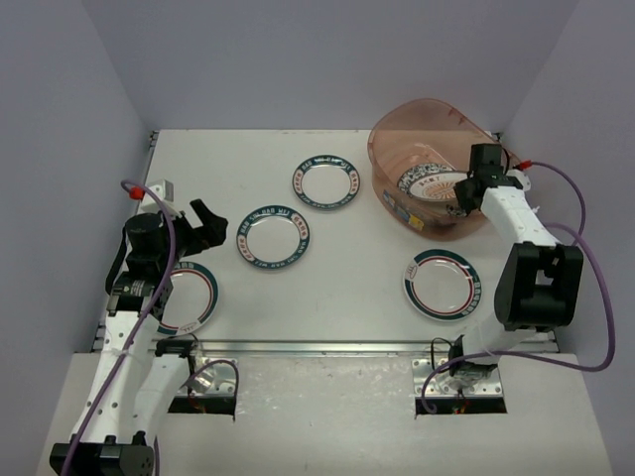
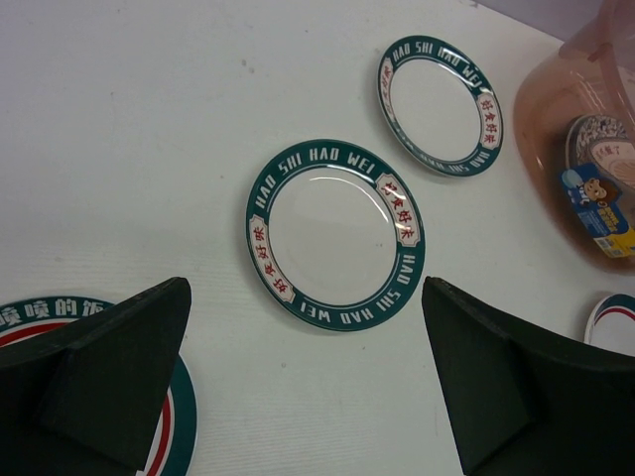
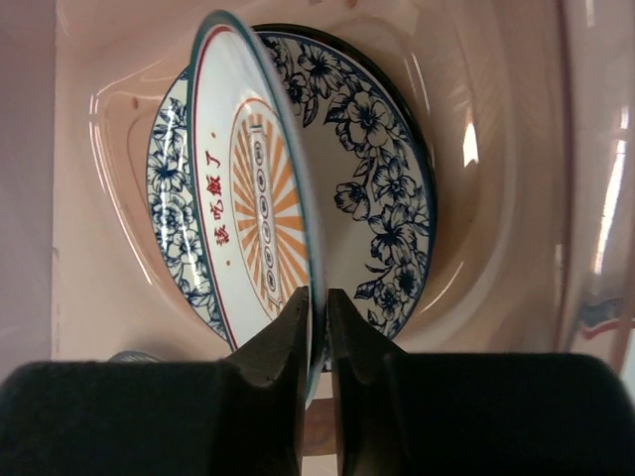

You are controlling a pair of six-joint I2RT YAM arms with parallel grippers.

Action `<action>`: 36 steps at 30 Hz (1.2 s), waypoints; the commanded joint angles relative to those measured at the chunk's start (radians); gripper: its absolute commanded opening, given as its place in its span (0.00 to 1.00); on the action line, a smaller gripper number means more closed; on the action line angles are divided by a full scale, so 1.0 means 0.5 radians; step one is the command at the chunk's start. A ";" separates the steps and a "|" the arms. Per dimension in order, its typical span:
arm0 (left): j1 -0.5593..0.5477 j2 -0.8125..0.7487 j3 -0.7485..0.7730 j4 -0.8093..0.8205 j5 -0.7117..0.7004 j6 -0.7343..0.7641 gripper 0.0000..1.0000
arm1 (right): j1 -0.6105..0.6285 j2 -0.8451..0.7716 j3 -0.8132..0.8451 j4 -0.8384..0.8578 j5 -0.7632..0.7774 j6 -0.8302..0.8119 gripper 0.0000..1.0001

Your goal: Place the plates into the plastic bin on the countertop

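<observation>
My right gripper [image 1: 464, 194] [image 3: 317, 302] is shut on the rim of an orange-centred plate [image 3: 253, 188] and holds it on edge inside the plastic bin [image 1: 397, 134], above a blue floral plate [image 3: 382, 169] lying in the bin. My left gripper [image 1: 210, 226] [image 2: 308, 387] is open and empty above the countertop [image 1: 347, 278]. Two teal-lettered plates [image 1: 274, 237] [image 1: 324, 181] lie in the middle; the near one [image 2: 335, 234] is just ahead of the left fingers. A red-and-teal-rimmed plate [image 1: 189, 296] lies under the left arm. Another striped plate [image 1: 443, 284] lies at the right.
Pale lavender walls [image 1: 298, 59] close in the left, back and right. A metal rail [image 1: 317, 348] runs along the near edge. The bin carries a small cartoon sticker [image 2: 595, 203] on its side.
</observation>
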 commanded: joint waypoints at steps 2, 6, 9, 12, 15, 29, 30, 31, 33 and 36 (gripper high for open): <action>-0.019 0.034 0.001 0.104 0.023 0.022 1.00 | -0.017 0.042 0.271 -0.083 -0.058 -0.128 0.70; -0.019 0.105 0.005 0.104 0.043 0.011 1.00 | -0.016 0.143 0.665 -0.852 -0.028 0.010 0.99; -0.019 0.188 0.010 0.102 0.084 0.000 1.00 | -0.018 0.248 0.870 -1.135 -0.161 -0.057 0.99; -0.019 0.291 0.039 0.082 0.108 -0.058 1.00 | 0.017 0.232 0.978 -1.174 -0.362 -0.209 0.99; -0.016 0.463 0.047 0.086 0.177 -0.229 1.00 | 0.129 -0.017 0.863 -0.801 -0.566 -0.508 0.99; -0.079 1.581 0.209 0.463 0.051 -0.363 1.00 | 0.449 -1.122 -0.560 0.774 -2.461 -1.119 0.99; -0.081 1.597 0.210 0.468 0.023 -0.366 1.00 | 0.447 -1.151 -0.576 0.772 -2.453 -1.145 0.99; -0.081 1.613 0.203 0.482 -0.007 -0.358 1.00 | 0.447 -1.174 -0.608 0.755 -2.442 -1.175 0.99; -0.083 1.668 0.179 0.519 -0.072 -0.332 1.00 | 0.447 -1.236 -0.694 0.720 -2.419 -1.233 0.99; -0.084 1.847 0.160 0.649 0.071 -0.309 0.89 | 0.450 -1.286 -0.774 0.711 -2.386 -1.260 0.99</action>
